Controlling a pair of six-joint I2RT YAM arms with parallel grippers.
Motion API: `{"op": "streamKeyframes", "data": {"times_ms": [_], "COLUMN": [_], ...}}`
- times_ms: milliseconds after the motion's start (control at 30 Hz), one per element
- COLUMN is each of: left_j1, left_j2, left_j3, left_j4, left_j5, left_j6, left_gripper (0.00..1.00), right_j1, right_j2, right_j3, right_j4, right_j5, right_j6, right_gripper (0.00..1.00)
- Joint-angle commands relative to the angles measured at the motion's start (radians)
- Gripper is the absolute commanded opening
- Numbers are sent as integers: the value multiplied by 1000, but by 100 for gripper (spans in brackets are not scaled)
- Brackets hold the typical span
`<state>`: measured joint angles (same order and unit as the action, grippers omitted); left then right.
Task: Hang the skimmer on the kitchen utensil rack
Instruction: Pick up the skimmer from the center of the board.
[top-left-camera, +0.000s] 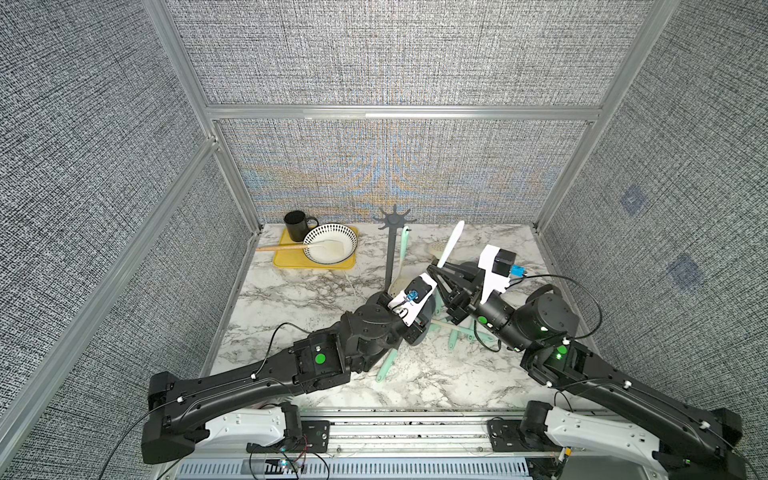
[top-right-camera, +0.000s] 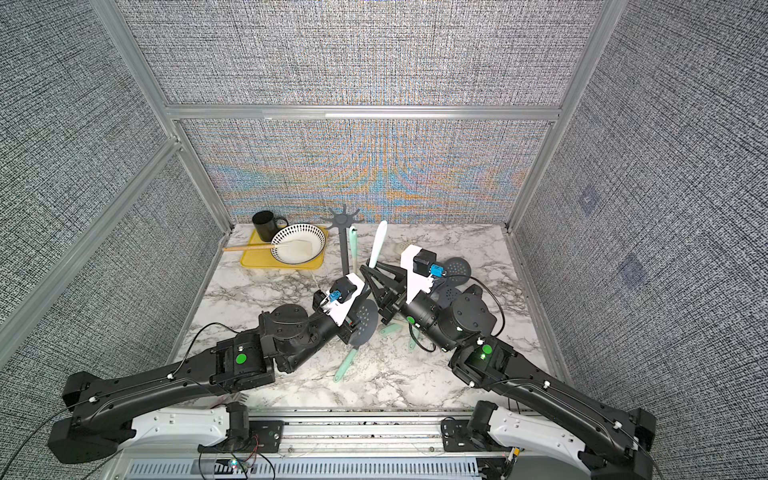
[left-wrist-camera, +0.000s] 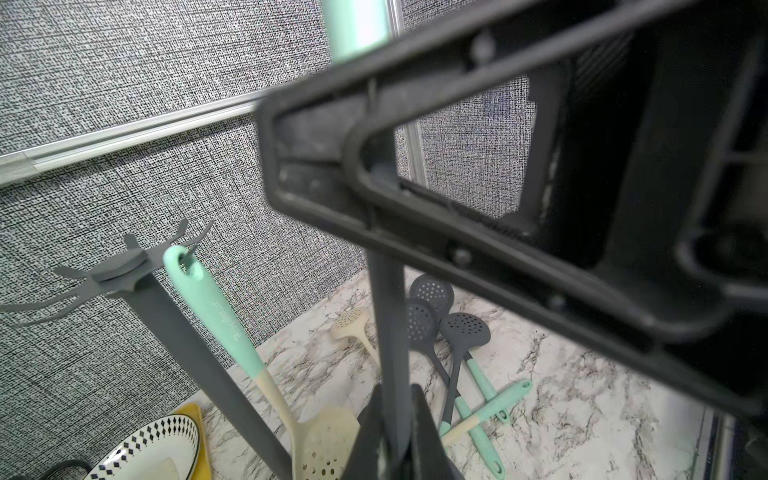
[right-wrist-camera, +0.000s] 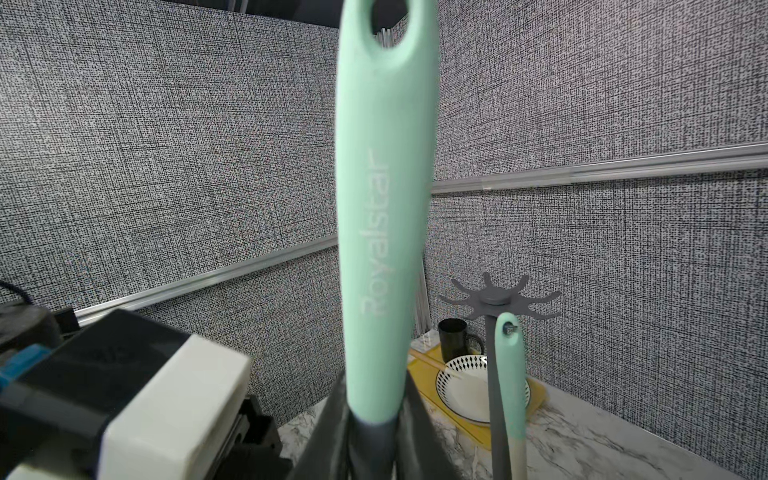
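The dark grey perforated skimmer (right-wrist-camera: 384, 208) with a mint-green handle stands nearly upright over the marble table (top-left-camera: 436, 382), near the dark grey star-topped utensil rack (top-left-camera: 391, 253). The left jaws clamp its grey shaft; the right jaws seem closed around the handle's base.
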<state>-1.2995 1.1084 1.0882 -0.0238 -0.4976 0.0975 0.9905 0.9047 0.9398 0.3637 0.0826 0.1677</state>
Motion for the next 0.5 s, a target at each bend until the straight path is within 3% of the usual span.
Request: {"op": "streamKeyframes", "data": {"times_ms": [0, 167, 200, 300, 333, 400, 467], "left_j1": [1, 2, 2, 1, 2, 1, 2], "left_j2": [4, 8, 8, -3, -6, -21, -44], "left_j3": [10, 12, 12, 6, 3, -3, -5], "left_j4": [22, 21, 18, 19, 18, 14, -12], "left_j5": [-2, -7, -6, -11, -21, -37, -44], "left_j6": [1, -3, -8, -35, -49, -79, -108], "left_gripper": [2, 3, 16, 75, 86, 99, 100], "right_j1": [2, 1, 2, 2, 0, 1, 0], "right_j2": [1, -5, -7, -17, -21, -35, -56], "right_j3": [7, 4, 4, 6, 6, 8, 16], "right_j4": [21, 22, 19, 9, 2, -20, -72], "right_j5": [15, 27, 31, 49, 55, 75, 135], "right_j6": [6, 18, 19, 25, 25, 16, 15], "right_gripper": [15, 0, 0, 0, 0, 0, 0]}}
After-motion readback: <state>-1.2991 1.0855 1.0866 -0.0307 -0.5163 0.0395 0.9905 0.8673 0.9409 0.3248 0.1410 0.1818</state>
